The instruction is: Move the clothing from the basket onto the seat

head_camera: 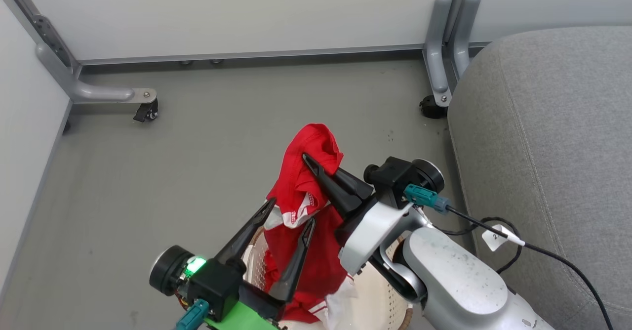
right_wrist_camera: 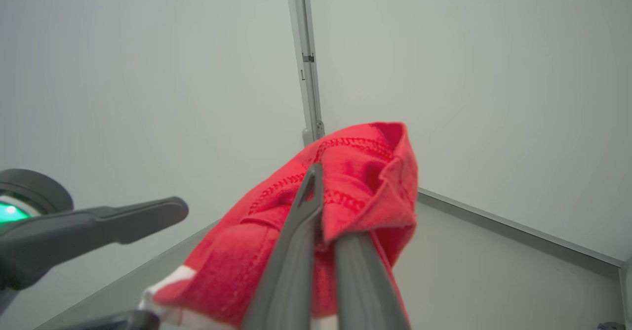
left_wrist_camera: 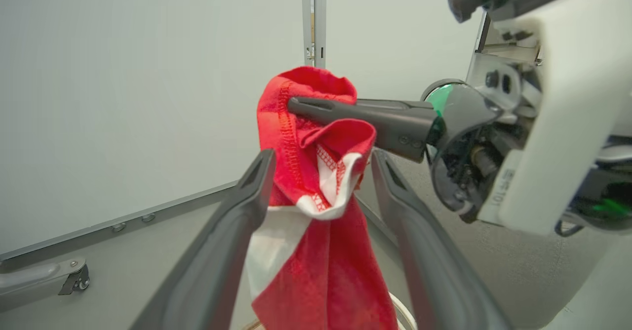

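The right pincer (head_camera: pixel 310 163) is clenched on a fold near the top of a red garment (head_camera: pixel 316 142) and holds it up above the basket (head_camera: pixel 385 300), with the cloth bunched over the fingertips. The garment hangs down from that grip, a white panel and a white-trimmed hem showing partway along, and its lower end drapes into the basket at the bottom edge of the head view. The left pincer (head_camera: pixel 291 211) stands released, its two dark fingers spread wide on either side of the hanging cloth, just below the right pincer's hold; whether they brush the fabric cannot be told. The basket sits on the grey floor (head_camera: pixel 197 147), much of it hidden behind the two arms. The grey seat (head_camera: pixel 553 122) lies to the robot's right, just beside the basket and bare where it shows. A black cable (head_camera: pixel 543 251) runs from the right wrist across the seat's edge.
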